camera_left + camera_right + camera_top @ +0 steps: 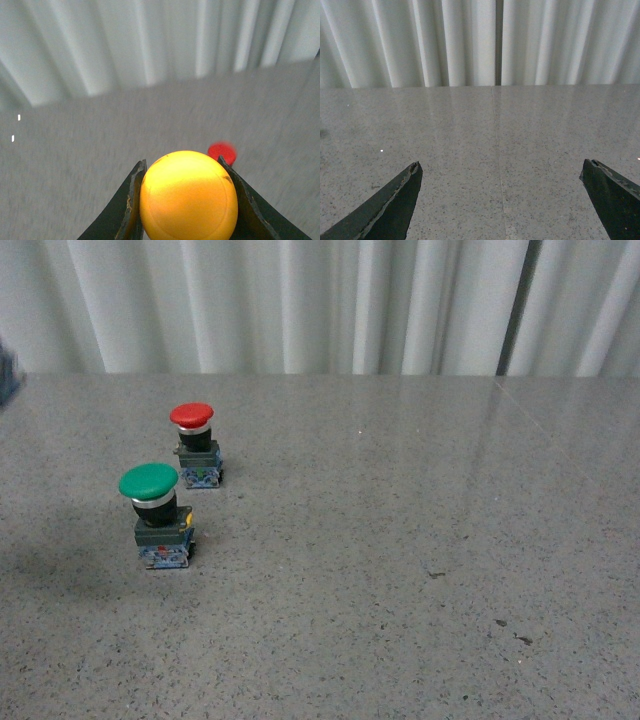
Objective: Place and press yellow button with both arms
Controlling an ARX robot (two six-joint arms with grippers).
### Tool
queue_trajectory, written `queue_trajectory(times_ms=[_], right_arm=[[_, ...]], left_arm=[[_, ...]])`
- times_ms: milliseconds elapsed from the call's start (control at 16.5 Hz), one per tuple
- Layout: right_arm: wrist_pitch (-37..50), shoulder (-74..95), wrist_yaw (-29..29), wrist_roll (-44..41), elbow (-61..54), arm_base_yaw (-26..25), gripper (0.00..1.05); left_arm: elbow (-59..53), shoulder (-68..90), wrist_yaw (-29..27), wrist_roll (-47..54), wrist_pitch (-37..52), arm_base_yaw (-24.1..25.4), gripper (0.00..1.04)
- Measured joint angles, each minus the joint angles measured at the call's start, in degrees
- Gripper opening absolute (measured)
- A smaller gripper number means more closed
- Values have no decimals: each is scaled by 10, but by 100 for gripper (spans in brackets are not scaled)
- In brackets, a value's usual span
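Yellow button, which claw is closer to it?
Left. The left claw grips the yellow button; the right claw hangs open over the table, with no button in its view.

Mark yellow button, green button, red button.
yellow button [188,195]: left wrist view, top of the yellow cap.
green button [148,481]: front view, top of the green cap.
red button [191,415]: front view, top of the red cap.

Grey table [400,570], perhaps stone: green button [155,515], red button [195,445].
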Motion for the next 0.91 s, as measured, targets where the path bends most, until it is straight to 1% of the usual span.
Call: queue_trajectory(times_ms=[121, 242, 424, 485, 545, 667, 909], right_arm=[[0, 0, 0, 0, 0, 0, 98], [0, 0, 0, 0, 0, 0, 98], [0, 0, 0, 0, 0, 0, 98], [0, 0, 0, 0, 0, 0, 98], [0, 0, 0, 0, 0, 0, 98], [0, 0, 0, 0, 0, 0, 98], [0, 0, 0, 0, 0, 0, 98]], left_arm=[[79, 7, -34, -26, 0, -71, 34], [132, 80, -87, -67, -14, -146, 34], [160, 194, -141, -150, -23, -225, 34], [162, 219, -146, -173, -23, -245, 34], [166, 241, -150, -190, -18, -255, 34], [167, 289, -185, -217, -1, -268, 33], [169, 347, -207, -259, 7, -285, 33]])
